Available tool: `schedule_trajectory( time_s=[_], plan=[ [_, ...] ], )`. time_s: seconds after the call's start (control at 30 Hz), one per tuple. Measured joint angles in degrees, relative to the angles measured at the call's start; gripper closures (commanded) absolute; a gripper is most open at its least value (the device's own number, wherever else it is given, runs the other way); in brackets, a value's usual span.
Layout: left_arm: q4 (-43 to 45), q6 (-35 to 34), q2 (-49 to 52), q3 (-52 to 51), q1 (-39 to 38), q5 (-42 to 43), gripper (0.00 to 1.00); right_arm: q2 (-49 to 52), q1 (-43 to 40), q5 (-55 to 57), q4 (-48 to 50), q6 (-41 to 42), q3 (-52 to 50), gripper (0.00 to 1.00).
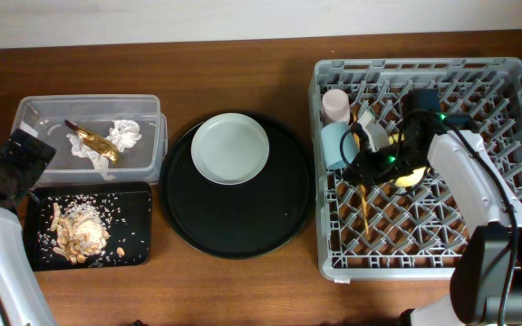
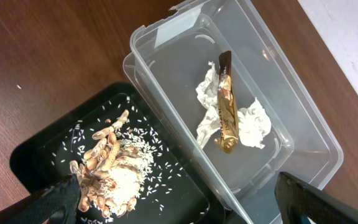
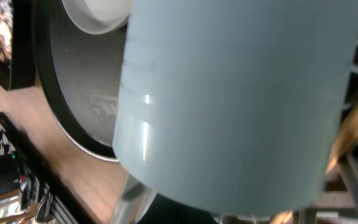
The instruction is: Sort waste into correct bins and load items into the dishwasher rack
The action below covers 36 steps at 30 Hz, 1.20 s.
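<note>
The grey dishwasher rack [image 1: 478,244] holds a pink cup [image 1: 336,104], a blue cup [image 1: 335,145], wooden chopsticks [image 1: 368,201] and a partly hidden yellow bowl [image 1: 410,177]. My right gripper [image 1: 362,161] is down in the rack beside the blue cup [image 3: 241,93], which fills the right wrist view; its jaws are hidden. The pale plate [image 1: 230,148] lies on the round black tray [image 1: 243,226]. My left gripper [image 2: 179,205] hangs open and empty over the edge between the clear tub [image 2: 303,124] and the shallow black tray [image 2: 36,155]. Tissue [image 2: 253,127] and the gold wrapper [image 2: 227,106] lie in the tub; food scraps [image 2: 110,168] are on the black tray.
The tub [image 1: 34,113] sits behind the shallow tray [image 1: 134,204] at the table's left. The rack's tall walls and pegs surround my right arm. Bare wood runs along the table's front and back edges.
</note>
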Motion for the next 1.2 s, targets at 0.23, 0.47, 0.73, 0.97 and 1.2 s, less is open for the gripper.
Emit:
schedule_trajectory(
  time_s=[0.23, 0.47, 0.73, 0.97, 1.2],
  plan=[
    [0.00, 0.00, 0.00, 0.00, 0.00, 0.00, 0.01, -3.93, 0.00, 4.52, -2.82, 0.98, -0.04, 0.95],
    [0.00, 0.00, 0.00, 0.00, 0.00, 0.00, 0.01, -19.41, 0.11, 9.09, 2.12, 9.03, 0.09, 0.96],
    [0.00, 0.00, 0.00, 0.00, 0.00, 0.02, 0.01, -23.56, 11.93, 16.50, 9.84, 17.03, 0.13, 0.81],
    [-0.07, 0.00, 0.00, 0.00, 0.00, 0.02, 0.01, -16.50, 30.93, 34.80, 22.67, 30.14, 0.13, 0.61],
    [-0.02, 0.00, 0.00, 0.00, 0.00, 0.00, 0.01, 0.72, 37.20, 43.19, 39.12, 33.44, 0.35, 0.53]
  ],
)
